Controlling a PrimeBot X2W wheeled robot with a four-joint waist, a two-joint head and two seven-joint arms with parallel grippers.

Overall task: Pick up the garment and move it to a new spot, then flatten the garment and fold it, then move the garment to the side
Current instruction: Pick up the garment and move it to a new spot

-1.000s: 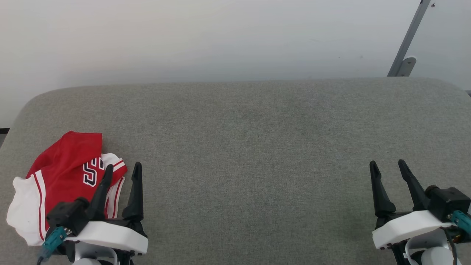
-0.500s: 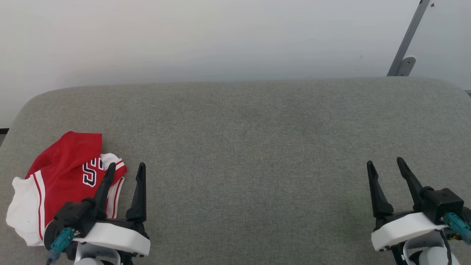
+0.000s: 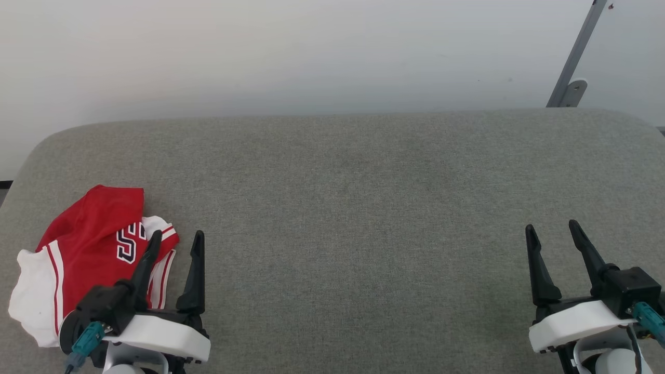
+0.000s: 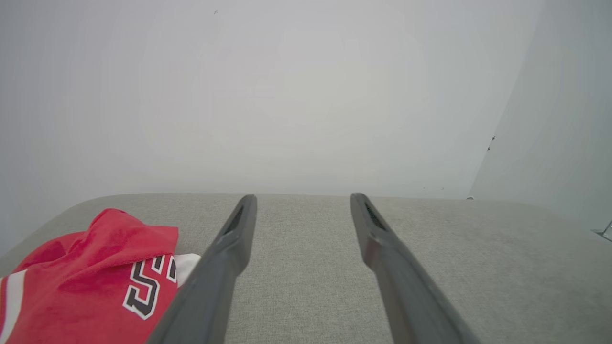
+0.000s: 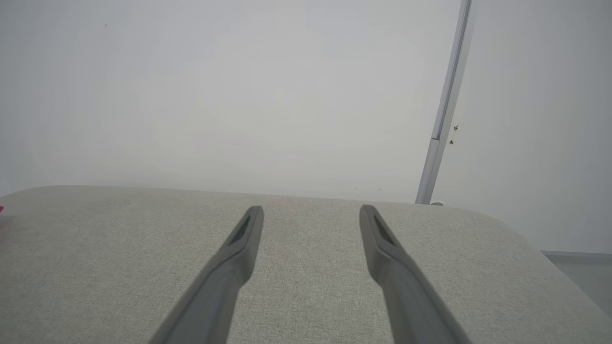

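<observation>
The garment (image 3: 85,244), a red shirt with white sleeve ends, striped trim and black lettering, lies crumpled at the near left of the grey padded table (image 3: 353,197). My left gripper (image 3: 176,236) hovers open just right of it, its left finger overlapping the shirt's right edge in the head view. Seen from the left wrist, the garment (image 4: 91,282) sits left of the open left gripper (image 4: 302,198), with nothing between its fingers. My right gripper (image 3: 552,227) stands open and empty over bare fabric at the near right; the right wrist view shows the right gripper (image 5: 311,210) the same way.
A pale wall (image 3: 291,52) rises behind the table's far edge. A grey metal strut (image 3: 574,57) with a bracket leans at the back right. The table's corners are rounded, and floor (image 5: 581,272) shows beyond its right edge.
The left gripper has shifted slightly right and toward me. The right gripper has wobbled a little and ends slightly right. The garment lies as before.
</observation>
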